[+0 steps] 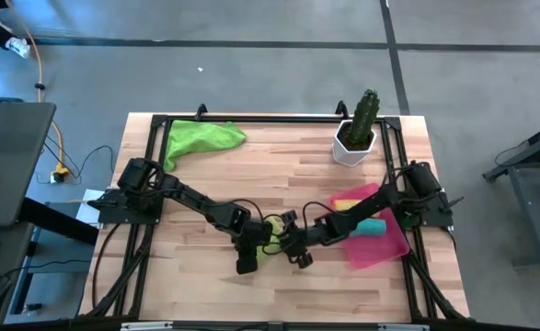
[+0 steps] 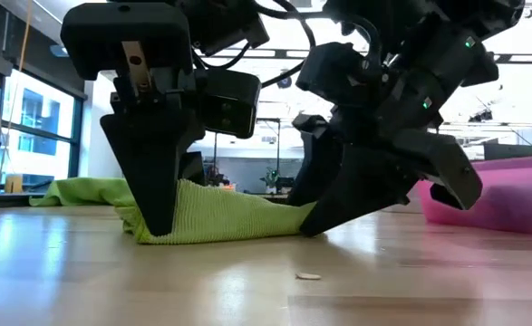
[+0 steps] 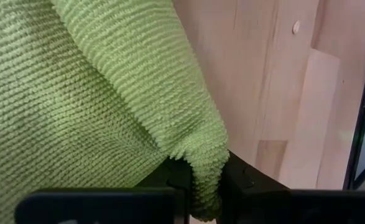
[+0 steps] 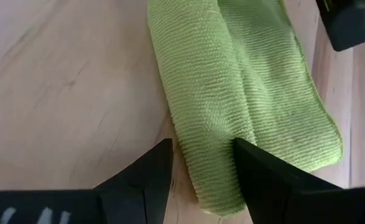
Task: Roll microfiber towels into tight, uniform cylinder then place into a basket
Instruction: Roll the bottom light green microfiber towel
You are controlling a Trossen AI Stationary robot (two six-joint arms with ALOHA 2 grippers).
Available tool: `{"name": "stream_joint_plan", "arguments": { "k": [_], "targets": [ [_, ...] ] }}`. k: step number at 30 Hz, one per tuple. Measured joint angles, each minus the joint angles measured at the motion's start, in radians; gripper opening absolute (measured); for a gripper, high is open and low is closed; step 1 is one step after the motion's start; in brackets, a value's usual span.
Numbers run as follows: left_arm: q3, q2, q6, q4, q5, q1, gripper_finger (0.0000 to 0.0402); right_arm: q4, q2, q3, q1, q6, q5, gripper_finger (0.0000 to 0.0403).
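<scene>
A lime green microfiber towel (image 1: 271, 235) lies folded into a long, partly rolled strip (image 4: 244, 81) on the wood near the table's middle front. My left gripper (image 1: 248, 256) is at its left end, shut on it. My right gripper (image 1: 298, 255) is at its right end, open, with its fingertips low at the table and the strip's thick fold (image 4: 207, 155) between them. A second lime green towel (image 1: 203, 138) lies crumpled at the far left corner. The pink basket (image 1: 394, 250) at the right holds a yellow roll (image 1: 352, 200) and a teal roll (image 1: 373, 226). My left gripper pinches a bunched fold at the towel's edge (image 3: 208, 163) between its two fingers, coming steeply from above. The cloth rises slightly from the fingers, and the rest of it lies on the table (image 2: 220, 217). My right gripper straddles the thick fold near the strip's end; one finger (image 4: 263, 174) overlaps the cloth, but I cannot tell whether it touches.
A white pot with a green cactus (image 1: 354, 138) stands at the far right, behind the basket. A small white crumb (image 2: 308, 275) lies on the wood in front of the grippers. Bare wood stretches across the table's middle and left front.
</scene>
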Motion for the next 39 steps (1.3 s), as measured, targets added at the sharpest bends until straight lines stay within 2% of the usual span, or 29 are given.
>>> {"name": "stream_joint_plan", "arguments": {
  "k": [3,8,17,20,23,27,29,34,39],
  "targets": [
    [0.000,0.000,0.011,0.000,0.001,0.000,0.0027,0.002,0.021,0.001,-0.005,-0.010,-0.012,0.0165],
    [0.000,0.000,-0.002,-0.001,0.001,0.000,0.0040,-0.005,0.024,0.001,-0.015,0.063,-0.026,0.0152],
    [0.001,-0.007,0.001,-0.013,-0.015,-0.002,0.0106,-0.036,0.024,0.002,-0.056,0.177,-0.131,0.0013],
    [0.002,-0.008,0.006,-0.046,-0.033,-0.001,0.0128,-0.036,0.023,0.002,-0.067,0.222,-0.186,0.0017],
    [0.010,-0.038,0.033,-0.123,-0.055,0.000,0.0141,-0.030,0.023,0.002,-0.085,0.261,-0.301,0.0014],
    [0.044,-0.088,0.098,-0.261,-0.161,-0.008,0.0145,-0.027,0.026,0.000,-0.120,0.337,-0.470,0.0005],
    [0.068,-0.130,0.130,-0.315,-0.256,-0.015,0.0145,-0.025,0.027,-0.002,-0.144,0.396,-0.564,0.0006],
    [0.072,-0.177,0.147,-0.320,-0.442,-0.064,0.0145,-0.020,0.031,-0.006,-0.210,0.561,-0.792,0.0004],
    [0.074,-0.175,0.196,-0.227,-0.511,-0.161,0.0145,-0.032,0.030,-0.004,-0.263,0.695,-0.858,0.0003]
  ]
}}
